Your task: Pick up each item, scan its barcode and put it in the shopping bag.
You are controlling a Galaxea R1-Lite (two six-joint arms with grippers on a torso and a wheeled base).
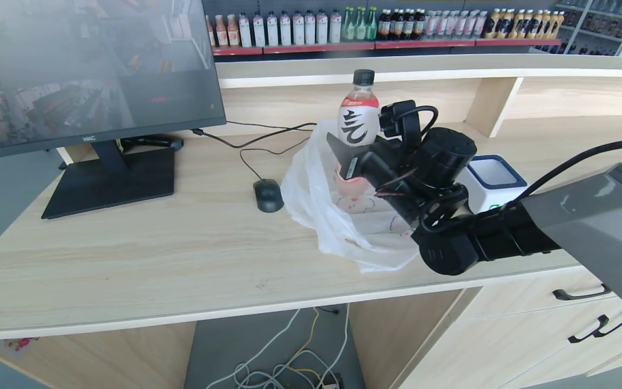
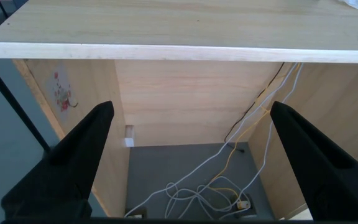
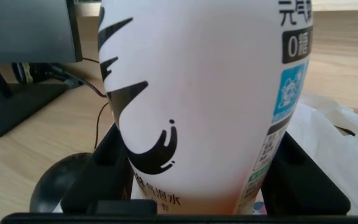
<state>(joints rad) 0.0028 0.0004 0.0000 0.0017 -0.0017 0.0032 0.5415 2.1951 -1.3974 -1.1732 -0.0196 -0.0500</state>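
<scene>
Bottle [image 1: 358,111] stands upright clamped between right jaws, over the shopping bag [image 1: 311,202]

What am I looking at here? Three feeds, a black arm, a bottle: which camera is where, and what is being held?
This is a two-armed robot at a shop counter. The wide picture comes from a camera on its head, and the other two come from cameras on its wrists. In the head view the right gripper is shut on a white bottle, held upright above a white shopping bag. The right wrist view shows that bottle close up. On the counter there are also a monitor, a mouse and a white box, likely the scanner. The left wrist view looks past the open left gripper at cables under the counter.
</scene>
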